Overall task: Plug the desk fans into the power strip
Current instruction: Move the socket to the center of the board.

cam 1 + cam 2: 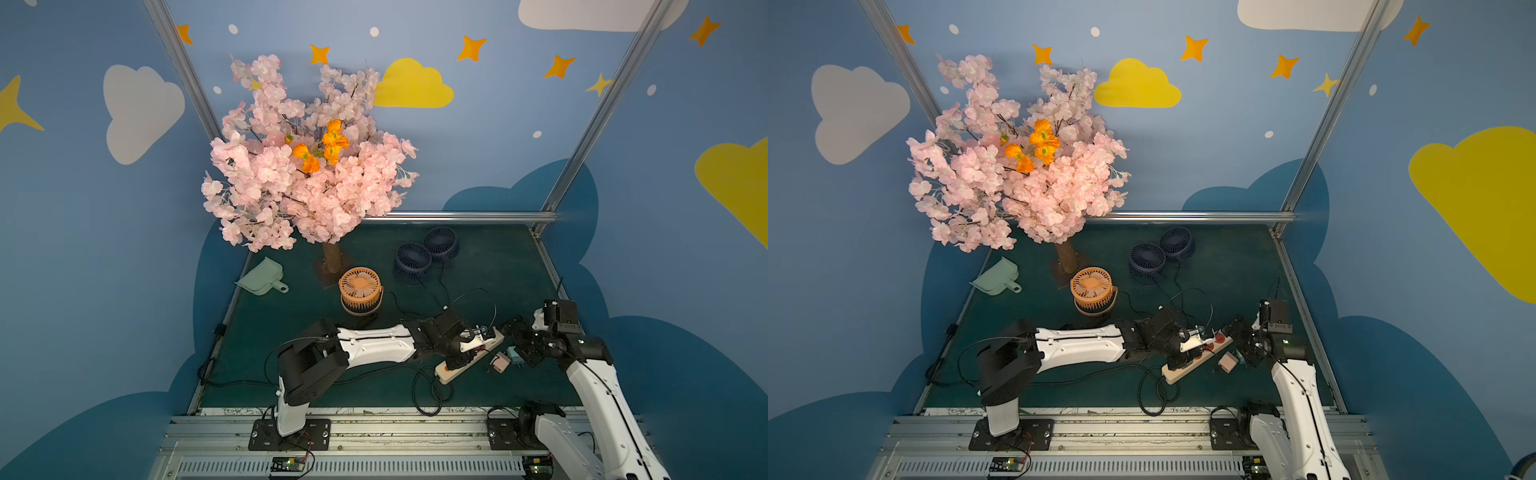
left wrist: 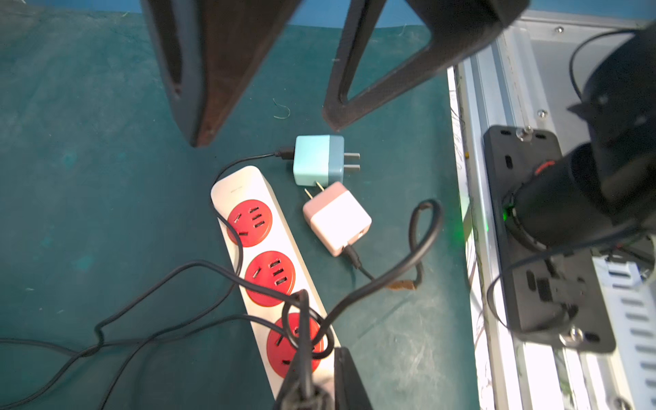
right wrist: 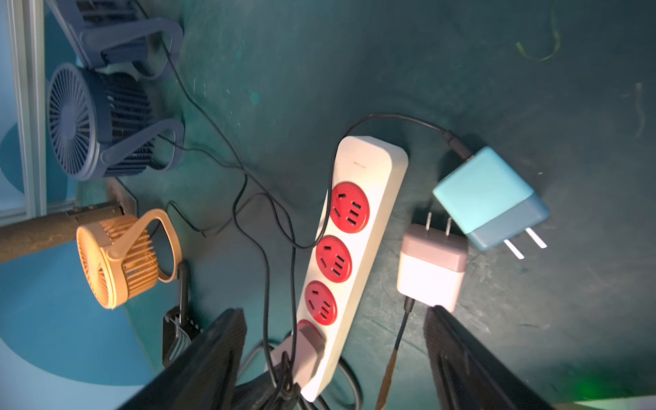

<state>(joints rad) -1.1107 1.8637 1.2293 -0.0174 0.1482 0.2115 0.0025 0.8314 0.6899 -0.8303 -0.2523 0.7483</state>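
The cream power strip (image 1: 455,371) lies slanted on the green mat, with three red sockets free (image 3: 349,207). My left gripper (image 2: 319,358) is shut on a pale pink plug adapter (image 3: 301,349), which sits tilted at the fourth socket near the cord end. How deep its prongs sit is hidden. My right gripper (image 3: 335,312) stands open over the strip, with its fingers (image 3: 213,355) wide on either side. An orange desk fan (image 1: 360,296) and two blue fans (image 1: 413,258) stand farther back. Which fan's cord leads to the held adapter I cannot tell.
A loose blue adapter (image 2: 319,159) and a loose pink-and-white adapter (image 2: 337,218) lie beside the strip's far end. Thin black cords (image 2: 198,264) loop across the strip. A pink blossom tree (image 1: 303,166) and a green dustpan (image 1: 264,276) stand at the back left.
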